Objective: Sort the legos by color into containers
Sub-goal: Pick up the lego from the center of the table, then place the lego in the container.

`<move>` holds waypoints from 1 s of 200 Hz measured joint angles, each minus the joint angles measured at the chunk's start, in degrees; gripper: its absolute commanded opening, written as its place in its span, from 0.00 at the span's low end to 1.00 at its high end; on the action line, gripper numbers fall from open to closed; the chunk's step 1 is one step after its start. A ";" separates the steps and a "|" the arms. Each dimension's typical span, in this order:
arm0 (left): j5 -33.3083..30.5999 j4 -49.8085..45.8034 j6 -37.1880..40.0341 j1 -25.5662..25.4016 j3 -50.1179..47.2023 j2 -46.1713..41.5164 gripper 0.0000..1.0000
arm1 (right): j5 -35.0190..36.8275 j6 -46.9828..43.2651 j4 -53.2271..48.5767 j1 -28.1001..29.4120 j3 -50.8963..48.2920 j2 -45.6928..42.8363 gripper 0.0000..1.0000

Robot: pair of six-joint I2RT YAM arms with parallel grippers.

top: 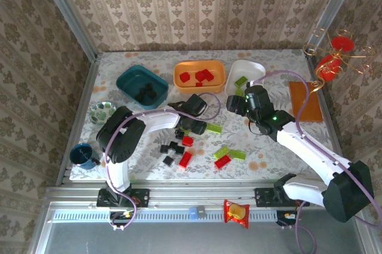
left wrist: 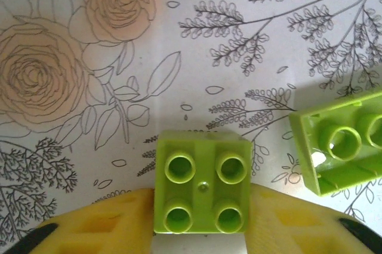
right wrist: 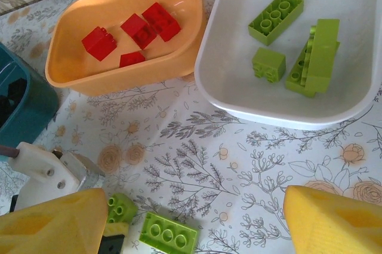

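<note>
Jaws of the left gripper (left wrist: 200,235) stand narrow over the bench (top: 268,140), the white tray (top: 258,66) lies beyond and to their right, nearer the wide-jawed right gripper (right wrist: 191,212), and between their pads sits the square lime brick (left wrist: 200,188), seemingly clamped.

You had three trays lined along the far side of the tabletop (top: 149,167): a teal tray (top: 128,79) holding black bricks (top: 148,94), an orange tray (top: 179,75) holding red bricks (top: 200,76), and a white tray (top: 255,67) holding green bricks (top: 240,80). Your left hand (top: 202,125) sat low near the middle, with a green brick (top: 212,128) at its tip. Your right hand (top: 236,106) hovered just in front of the white tray. Loose bricks (top: 185,159) in black, red and green lay scattered nearer you.
</note>
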 measured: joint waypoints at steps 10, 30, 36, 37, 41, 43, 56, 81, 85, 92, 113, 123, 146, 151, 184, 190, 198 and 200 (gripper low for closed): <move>0.09 0.33 -0.11 0.04 0.00 -0.04 0.32 | 0.00 0.00 -0.02 -0.11 -0.31 -0.11 0.79; -0.02 0.83 -0.13 0.02 -0.02 -0.11 0.30 | 0.00 0.00 -0.04 -0.26 -0.48 -0.13 0.79; -0.02 0.96 -0.15 0.02 -0.11 -0.20 0.30 | 0.00 0.02 -0.02 -0.35 -0.50 -0.22 0.79; -0.02 0.98 -0.15 0.02 -0.11 -0.20 0.30 | -0.02 0.02 -0.02 -0.37 -0.52 -0.22 0.79; -0.02 1.01 -0.15 0.02 -0.15 -0.26 0.30 | 0.00 0.04 -0.02 -0.37 -0.57 -0.31 0.79; -0.04 1.05 -0.15 0.02 -0.15 -0.35 0.30 | 0.00 0.04 -0.02 -0.39 -0.59 -0.37 0.79; -0.09 2.51 -0.17 0.02 -0.26 -0.66 0.30 | 0.04 0.20 -0.02 -0.48 -0.92 -0.85 0.79; -0.46 4.44 -0.17 0.02 0.83 -2.23 0.30 | 0.79 0.28 -0.24 -0.74 -1.33 -2.21 0.79; -0.46 4.59 -0.17 0.02 1.57 -2.27 0.30 | 1.03 0.35 -0.24 -0.79 -1.40 -2.51 0.79; -0.44 4.92 -0.17 0.02 3.15 -2.27 0.30 | 1.29 0.44 -0.39 -0.85 -1.44 -3.10 0.79; 0.20 6.12 -0.15 0.02 10.82 -0.79 0.30 | 2.56 0.70 -0.94 -1.05 -1.46 -5.22 0.79; 0.70 7.04 -0.13 0.04 15.52 1.01 0.30 | 3.13 0.90 -1.36 -1.11 -1.57 -6.49 0.79; 2.93 8.63 -0.13 0.04 26.93 7.26 0.30 | 4.66 1.51 -2.29 -1.22 -1.99 -9.46 0.79; 3.48 8.74 -0.13 0.04 29.14 8.90 0.30 | 5.01 1.55 -2.64 -1.22 -2.01 -10.08 0.80; 6.58 7.26 -0.15 0.02 43.06 20.50 0.34 | 6.03 1.75 -4.26 -1.55 -2.05 -12.94 0.79; 7.10 6.71 -0.17 0.04 45.48 22.62 0.36 | 6.16 1.73 -4.44 -1.62 -2.08 -13.25 0.79; 7.74 5.95 -0.22 0.04 48.48 25.16 0.40 | 6.40 1.73 -4.59 -1.60 -2.10 -13.66 0.79; 7.87 5.73 -0.42 0.04 49.29 25.77 0.41 | 6.43 1.73 -4.59 -1.60 -2.10 -13.73 0.79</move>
